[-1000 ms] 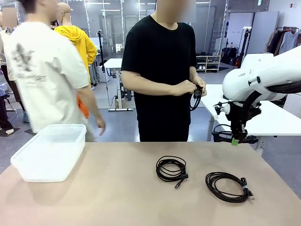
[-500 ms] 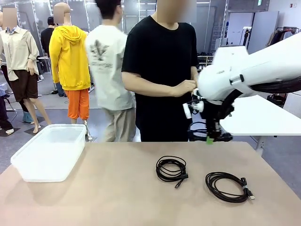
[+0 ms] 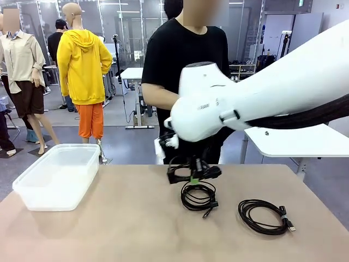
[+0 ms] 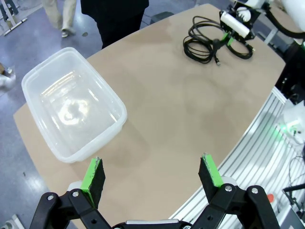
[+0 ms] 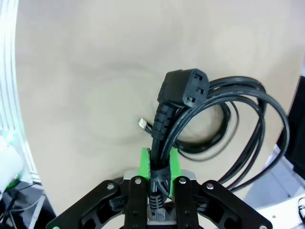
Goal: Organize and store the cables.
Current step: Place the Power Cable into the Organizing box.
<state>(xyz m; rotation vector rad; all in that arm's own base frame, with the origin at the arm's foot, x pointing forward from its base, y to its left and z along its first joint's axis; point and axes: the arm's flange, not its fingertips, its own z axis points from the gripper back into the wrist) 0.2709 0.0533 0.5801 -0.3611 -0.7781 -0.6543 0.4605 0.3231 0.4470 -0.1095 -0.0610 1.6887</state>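
Right gripper point(image 5: 160, 160): your jaws clenched on black cable point(image 5: 183, 90) just below its plug, loops hanging over middle coil point(image 3: 198, 195) | left gripper point(image 4: 151, 174): jaws spread, empty, above table point(image 4: 167, 109) | right coil point(image 3: 264, 216): on table | tub point(image 3: 49, 199): table's left.

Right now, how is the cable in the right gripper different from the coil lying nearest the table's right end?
The held cable is clamped in the right gripper, its loops hanging; the right-end coil lies flat on the table, untouched. The held cable ends in a chunky three-slot power plug; the right-end coil has a slim, silver-tipped plug. Both are black and wound in loops.
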